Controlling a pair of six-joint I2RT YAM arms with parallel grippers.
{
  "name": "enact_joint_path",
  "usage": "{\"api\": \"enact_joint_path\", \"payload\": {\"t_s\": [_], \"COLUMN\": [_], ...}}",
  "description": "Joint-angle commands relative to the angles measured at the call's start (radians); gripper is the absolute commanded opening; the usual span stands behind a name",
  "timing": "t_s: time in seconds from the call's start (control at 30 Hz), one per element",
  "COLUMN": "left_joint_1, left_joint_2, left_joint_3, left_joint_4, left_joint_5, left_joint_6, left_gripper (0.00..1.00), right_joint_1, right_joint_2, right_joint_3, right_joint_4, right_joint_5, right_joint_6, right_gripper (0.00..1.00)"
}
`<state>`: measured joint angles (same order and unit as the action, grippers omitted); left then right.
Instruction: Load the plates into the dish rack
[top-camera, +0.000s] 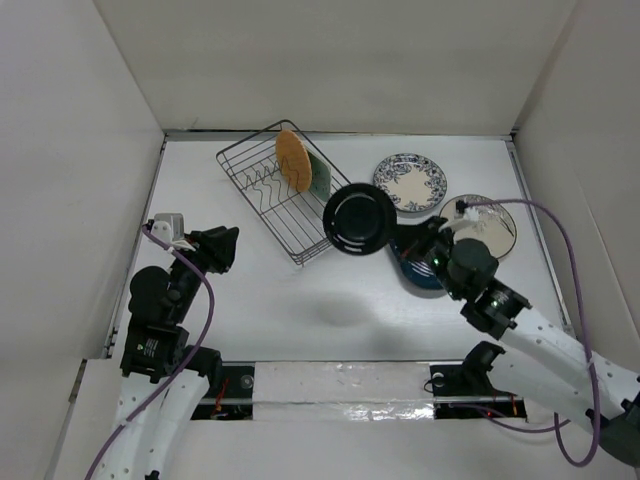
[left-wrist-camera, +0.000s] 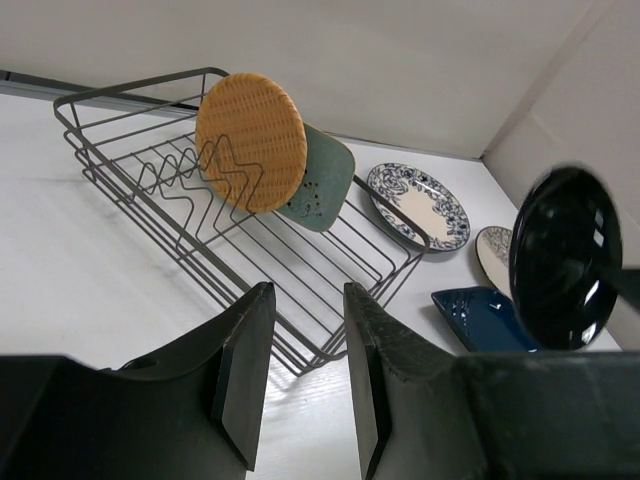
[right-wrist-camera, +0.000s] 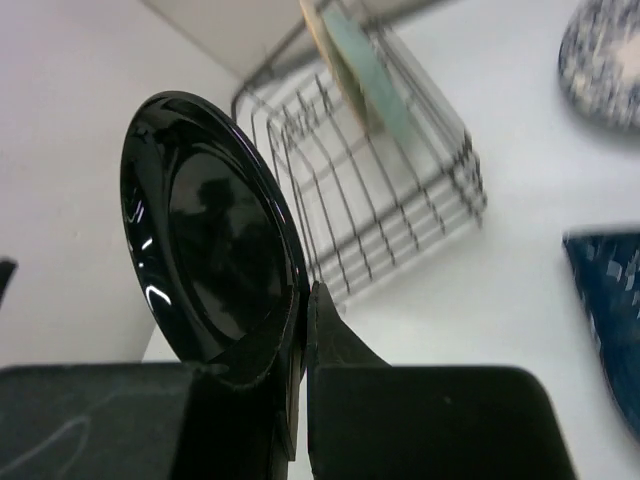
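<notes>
Black fingers of the left gripper (left-wrist-camera: 305, 300) stand a narrow gap apart with nothing between them. It is at the left of the table, apart from the dish rack (top-camera: 262, 200). The silver wire rack sits towards the far side, turned at an angle. Two plates are loaded at its far end: the tan woven disc (top-camera: 293, 160) stands on edge, and the pale green plate (top-camera: 320, 175) leans against it on the right. The remaining slots are bare.

Just right of the rack's near corner, the small glossy black plate (top-camera: 359, 219) hangs in the air on edge. The right gripper (right-wrist-camera: 304, 320) pinches it at the rim, and it is not yet in a slot. Nearer and to the right, the dark blue leaf-shaped dish (top-camera: 420, 272) lies on the table, partly hidden by the arm. The blue-white floral plate (top-camera: 410, 182) lies farther back, and the cream plate with dark rim (top-camera: 492, 225) lies rightmost.

The task looks about a third done, with one plate in hand and three waiting. No brand, label or writing can be read.
</notes>
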<state>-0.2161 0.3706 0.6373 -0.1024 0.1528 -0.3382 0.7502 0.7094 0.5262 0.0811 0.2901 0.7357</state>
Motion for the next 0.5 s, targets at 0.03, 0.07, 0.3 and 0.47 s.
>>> {"api": "enact_joint_path", "payload": {"t_s": [0.03, 0.07, 0.3, 0.47], "left_joint_1": [-0.005, -0.005, -0.005, -0.005], "left_joint_2": [-0.016, -0.016, -0.021, -0.015], "left_joint_3": [0.029, 0.028, 0.025, 0.025], "left_joint_4": [0.038, 0.038, 0.036, 0.038], "left_joint_5": [-0.001, 0.001, 0.004, 0.010], "left_joint_6": [0.011, 0.011, 0.010, 0.010], "left_gripper": [0.31, 0.31, 0.32, 0.33], "right_joint_1": [0.018, 0.018, 0.047, 0.057], "right_joint_2": [0.259, 0.327, 0.884, 1.206], "right_joint_3": [0.287, 0.351, 0.933, 1.266], "right_joint_4": [0.058, 0.055, -0.017, -0.056], "right_joint_5": [0.145, 0.170, 0.355, 0.481], "right_joint_6": [-0.269, -0.300, -0.619, -0.860], "right_gripper": [0.00, 0.00, 0.00, 0.00]}}
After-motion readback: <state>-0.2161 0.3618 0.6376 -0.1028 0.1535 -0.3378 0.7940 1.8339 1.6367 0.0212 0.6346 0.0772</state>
